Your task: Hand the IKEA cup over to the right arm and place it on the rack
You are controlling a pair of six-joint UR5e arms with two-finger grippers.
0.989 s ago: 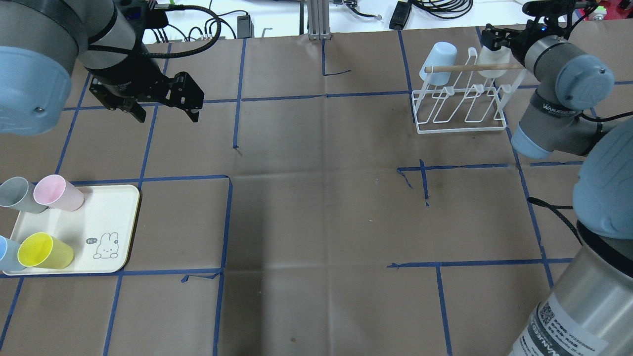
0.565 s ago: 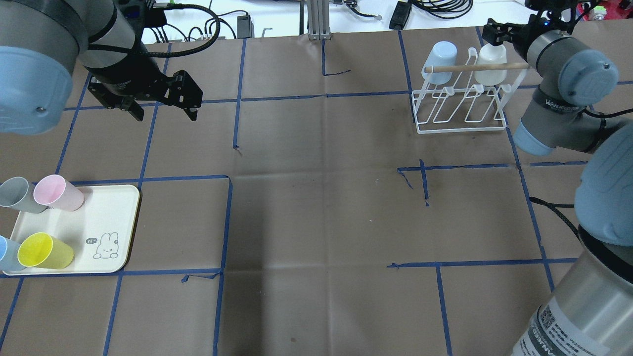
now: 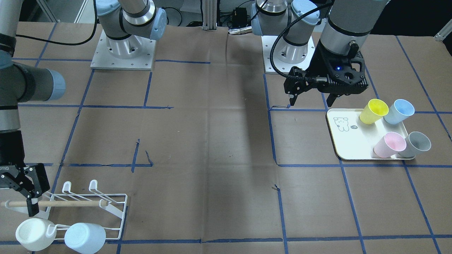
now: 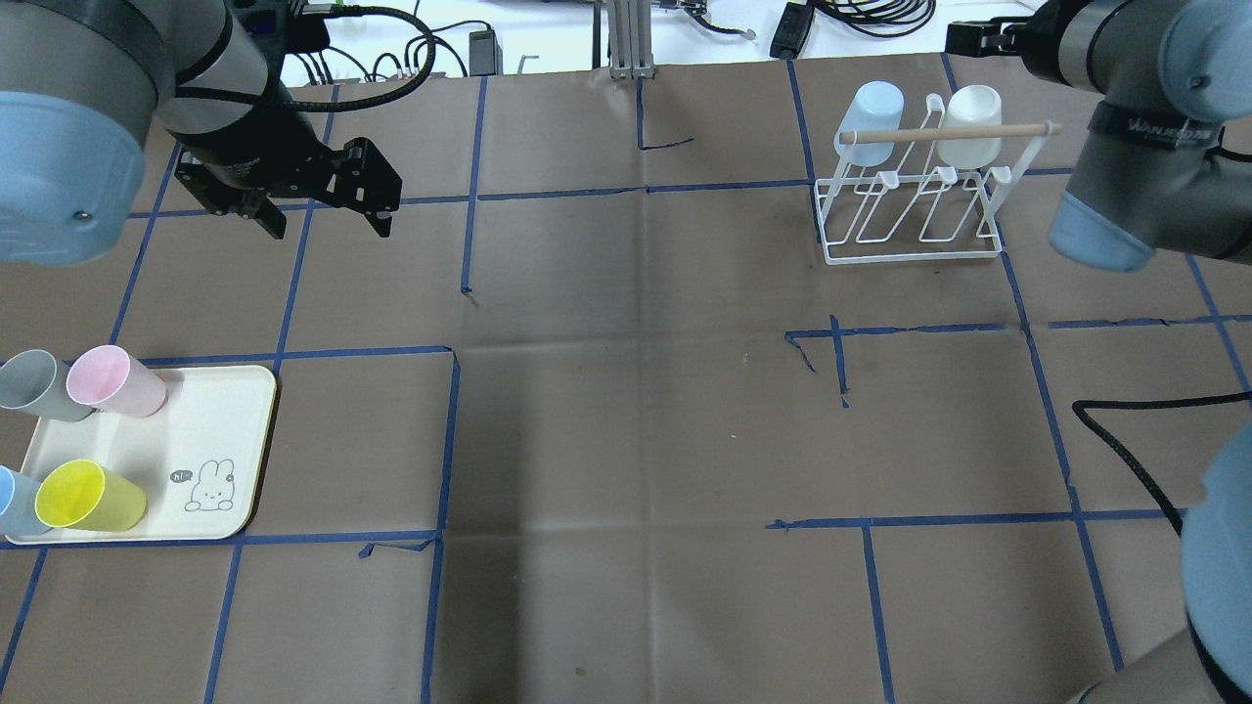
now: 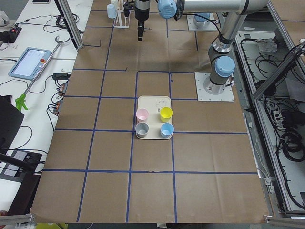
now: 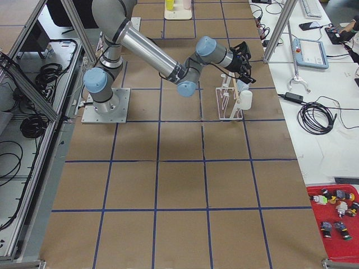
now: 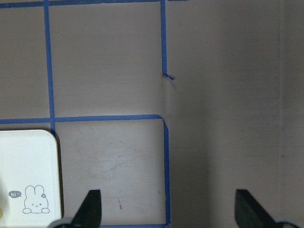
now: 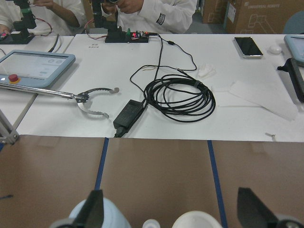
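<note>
The white wire rack (image 4: 910,220) with its wooden dowel stands at the far right. A white cup (image 4: 973,112) and a light blue cup (image 4: 871,110) hang upside down on it. My right gripper (image 3: 35,199) is open and empty. It hovers just behind and above the rack's dowel end and touches neither cup. In the right wrist view its fingers (image 8: 92,211) are spread wide over both cup bottoms. My left gripper (image 4: 328,223) is open and empty. It hangs over bare table, far-side of the tray, and shows the same in the left wrist view (image 7: 169,209).
A cream tray (image 4: 220,411) with a rabbit drawing sits at the near left. It holds a pink cup (image 4: 112,381), a grey cup (image 4: 34,386), a yellow cup (image 4: 88,497) and a blue cup (image 4: 10,501). Cables and a white bench lie beyond the table's far edge.
My right gripper has pulled back and up from the white cup, which stays on the rack. The right arm's elbow swung rightward. The left gripper barely moved.
</note>
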